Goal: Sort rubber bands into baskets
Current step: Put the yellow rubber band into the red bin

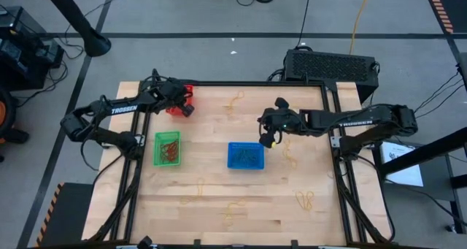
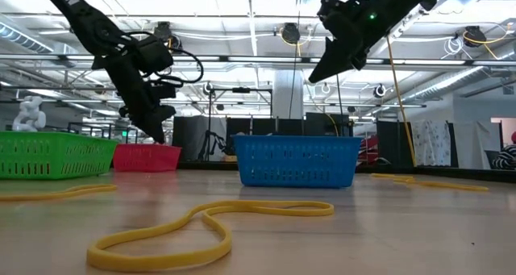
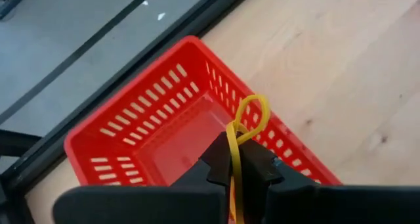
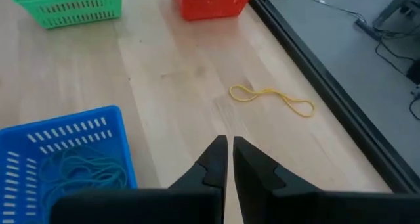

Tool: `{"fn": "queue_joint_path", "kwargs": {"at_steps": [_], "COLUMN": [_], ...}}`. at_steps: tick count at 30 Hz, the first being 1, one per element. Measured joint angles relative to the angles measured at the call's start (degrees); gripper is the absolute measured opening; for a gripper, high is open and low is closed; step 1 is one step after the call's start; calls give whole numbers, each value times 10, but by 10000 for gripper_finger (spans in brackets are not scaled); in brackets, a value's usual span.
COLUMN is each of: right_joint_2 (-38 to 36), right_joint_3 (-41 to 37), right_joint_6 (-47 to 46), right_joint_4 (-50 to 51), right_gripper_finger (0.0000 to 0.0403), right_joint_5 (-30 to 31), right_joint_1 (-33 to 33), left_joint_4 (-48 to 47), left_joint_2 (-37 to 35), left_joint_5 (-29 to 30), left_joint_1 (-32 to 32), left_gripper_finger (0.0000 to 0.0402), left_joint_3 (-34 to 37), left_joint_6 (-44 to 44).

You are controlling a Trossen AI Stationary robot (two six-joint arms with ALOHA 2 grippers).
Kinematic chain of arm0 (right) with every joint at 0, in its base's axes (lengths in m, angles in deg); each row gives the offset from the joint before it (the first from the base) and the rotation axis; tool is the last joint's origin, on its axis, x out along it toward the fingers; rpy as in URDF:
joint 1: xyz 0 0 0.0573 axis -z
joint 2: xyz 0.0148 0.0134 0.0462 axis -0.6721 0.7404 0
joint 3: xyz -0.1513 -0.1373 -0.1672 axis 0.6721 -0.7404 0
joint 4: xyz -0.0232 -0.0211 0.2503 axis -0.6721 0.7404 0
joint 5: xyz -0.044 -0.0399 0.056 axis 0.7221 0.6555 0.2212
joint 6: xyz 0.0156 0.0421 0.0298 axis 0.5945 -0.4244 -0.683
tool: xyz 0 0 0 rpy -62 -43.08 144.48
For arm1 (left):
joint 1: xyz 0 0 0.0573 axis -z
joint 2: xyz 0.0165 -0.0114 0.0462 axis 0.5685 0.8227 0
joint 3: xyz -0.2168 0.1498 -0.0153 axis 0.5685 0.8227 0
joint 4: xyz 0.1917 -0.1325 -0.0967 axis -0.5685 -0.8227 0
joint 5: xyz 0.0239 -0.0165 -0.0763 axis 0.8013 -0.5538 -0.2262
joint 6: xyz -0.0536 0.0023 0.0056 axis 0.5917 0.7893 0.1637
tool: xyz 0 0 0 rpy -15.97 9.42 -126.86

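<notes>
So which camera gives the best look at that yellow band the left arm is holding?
The left wrist view: the yellow band stands pinched in the left gripper's shut jaws, over the red basket. The high, low and right wrist views show no clear sign of it.

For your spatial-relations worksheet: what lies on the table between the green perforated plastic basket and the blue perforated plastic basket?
Nothing: the high view shows only bare wooden tabletop between the green perforated plastic basket and the blue perforated plastic basket.
</notes>
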Motion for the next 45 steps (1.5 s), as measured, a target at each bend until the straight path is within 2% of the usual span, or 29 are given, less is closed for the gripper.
{"fn": "queue_joint_path", "kwargs": {"at_steps": [7, 15, 20, 23, 27, 30, 32, 39, 45], "right_joint_2": [0, 0, 0, 0, 0, 0, 0, 0, 0], "right_joint_3": [0, 0, 0, 0, 0, 0, 0, 0, 0], "right_joint_6": [4, 6, 7, 11, 19, 19, 19, 19, -5], "right_joint_4": [2, 2, 2, 2, 2, 2, 2, 2, -2], "right_gripper_finger": [18, 18, 18, 18, 18, 18, 18, 18, 18], "right_joint_5": [-17, -29, -30, -30, -30, -30, -30, -30, -30], "right_joint_1": [-1, -4, -4, -4, -4, -4, -4, -4, -4], "left_joint_4": [-24, -45, -153, -229, -278, -279, -279, -233, -209], "left_joint_2": [0, 0, -3, -9, -29, -52, -66, -85, -74], "left_joint_5": [1, 38, 43, 0, -111, -186, -212, -209, -150], "left_joint_1": [7, 7, 7, 13, 42, 95, 152, 378, 507], "left_gripper_finger": [36, 128, 149, 150, 150, 150, 150, 150, 150], "left_joint_3": [-2, -7, -68, -116, -149, -152, -152, -152, -152], "left_joint_6": [0, 0, 0, 2, 17, 58, 75, 135, 197]}}
